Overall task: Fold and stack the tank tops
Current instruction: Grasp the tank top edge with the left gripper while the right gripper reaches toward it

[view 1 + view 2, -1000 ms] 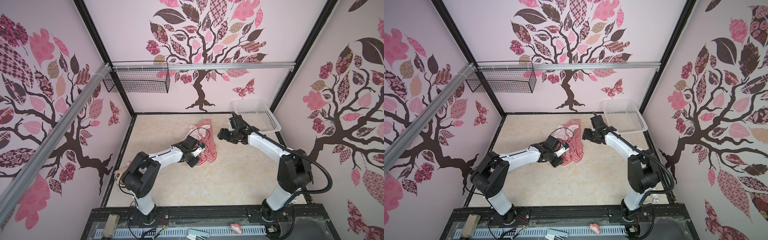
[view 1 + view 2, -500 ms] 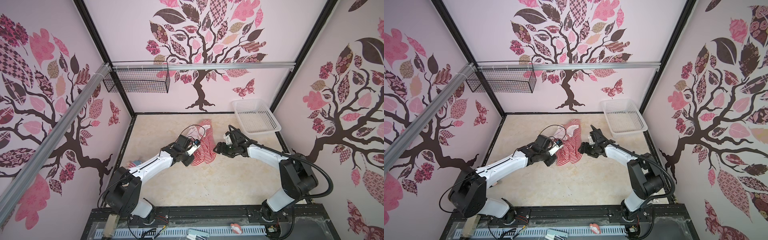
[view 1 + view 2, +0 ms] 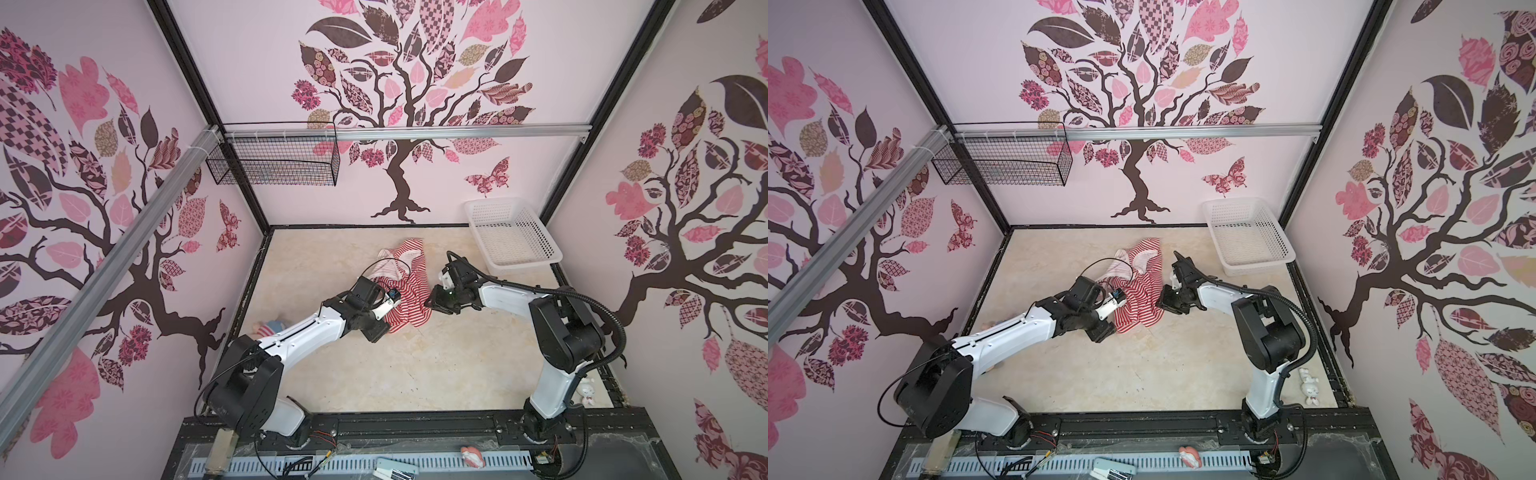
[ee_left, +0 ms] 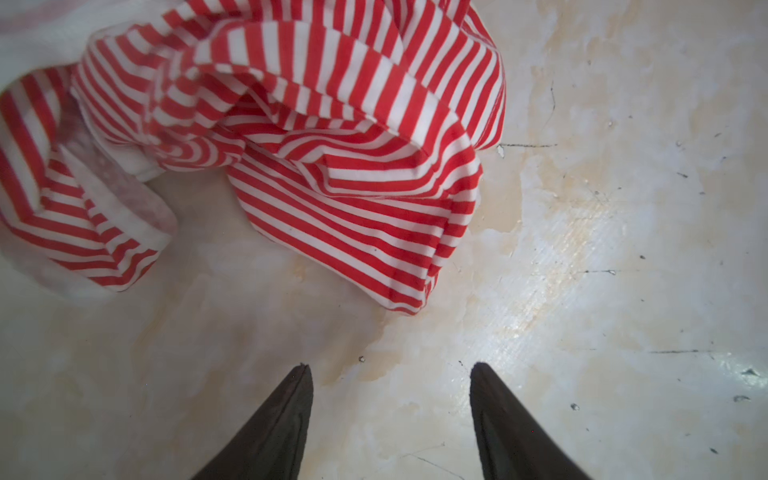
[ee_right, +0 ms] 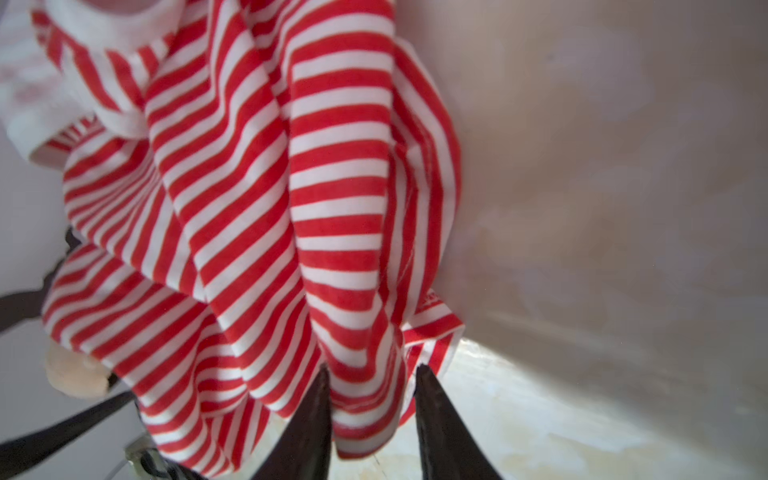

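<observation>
The tank top (image 3: 409,291) lies crumpled on the beige tabletop (image 3: 415,374), just in front of and to the left of the white basket (image 3: 513,235) that stands in the far right corner. In both top views its long axis runs from the back wall toward the near edge, leaning slightly. The end with the white ribbed trim (image 3: 1144,259) points away toward the back wall. The striped hem end (image 3: 1138,320) points toward the arms' bases. The cloth is bunched in folds, not flat.

The right gripper (image 5: 372,376) sits at the garment's side nearest the basket. In the right wrist view its two dark fingers (image 5: 309,424) stand narrowly apart with a fold of striped fabric pinched between them, near a hem corner.

The left gripper (image 4: 390,368) is on the garment's far side from the basket, low over the tabletop. In the left wrist view its fingers (image 4: 274,428) are spread wide with only bare tabletop between them; the nearest corner of the tank top (image 4: 353,199) lies just beyond the tips, apart from them.
</observation>
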`<state>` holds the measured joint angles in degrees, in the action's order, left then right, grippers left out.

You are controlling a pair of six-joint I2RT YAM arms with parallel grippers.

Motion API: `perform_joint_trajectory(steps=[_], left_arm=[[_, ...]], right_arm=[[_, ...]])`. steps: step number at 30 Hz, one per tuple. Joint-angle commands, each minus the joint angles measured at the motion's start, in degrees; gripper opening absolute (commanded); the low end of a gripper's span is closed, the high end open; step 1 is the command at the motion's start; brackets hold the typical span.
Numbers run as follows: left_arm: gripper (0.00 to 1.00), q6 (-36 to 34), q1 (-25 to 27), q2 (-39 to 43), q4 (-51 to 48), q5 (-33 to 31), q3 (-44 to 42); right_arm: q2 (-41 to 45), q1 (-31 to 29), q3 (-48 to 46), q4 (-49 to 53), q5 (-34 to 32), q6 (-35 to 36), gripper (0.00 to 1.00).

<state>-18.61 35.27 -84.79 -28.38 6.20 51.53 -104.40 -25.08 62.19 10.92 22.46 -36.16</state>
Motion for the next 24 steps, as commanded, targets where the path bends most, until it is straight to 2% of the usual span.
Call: perform_joint_trajectory(steps=[1, 3, 11, 15, 17, 18, 21, 22, 24], left_arm=[[0.67, -1.1, 0.6, -1.8, 1.4, 0.8, 0.1], [0.68, -1.0, 0.6, -2.9, 2.4, 0.4, 0.4], [0.70, 0.6, 0.8, -8.8, 6.1, 0.4, 3.2], [0.64, 0.7, 0.7, -13.3, 3.0, 0.5, 7.8], [0.56, 0.9, 0.7, -14.7, 2.2, 0.8, 9.3], [0.47, 0.8, 0.8, -15.3, 1.7, 1.3, 9.8], [0.05, 0.7, 0.7, -16.4, -0.2, 1.9, 11.4], [0.00, 0.6, 0.8, -16.5, -1.2, 1.4, 11.8], [0.00, 0.3, 0.5, -15.8, -1.7, -0.2, 11.3]], right_arm=[[0.9, -0.3, 2.5, 2.2, -1.9, 1.2, 0.07], [2.3, -0.4, 2.2, 3.3, -2.8, 1.7, 0.00], [9.5, -0.4, 4.6, 11.8, -8.5, 4.0, 0.00], [10.5, -0.4, 8.2, 19.0, -13.8, 4.9, 0.00], [10.5, -0.4, 9.1, 21.0, -16.7, 5.4, 0.00], [10.0, -0.4, 9.7, 22.3, -18.5, 6.0, 0.00], [8.3, -0.4, 10.5, 25.0, -22.9, 7.3, 0.00], [8.0, -0.4, 10.5, 25.4, -24.2, 7.5, 0.00], [8.1, -0.5, 10.2, 26.1, -26.3, 7.9, 0.00]])
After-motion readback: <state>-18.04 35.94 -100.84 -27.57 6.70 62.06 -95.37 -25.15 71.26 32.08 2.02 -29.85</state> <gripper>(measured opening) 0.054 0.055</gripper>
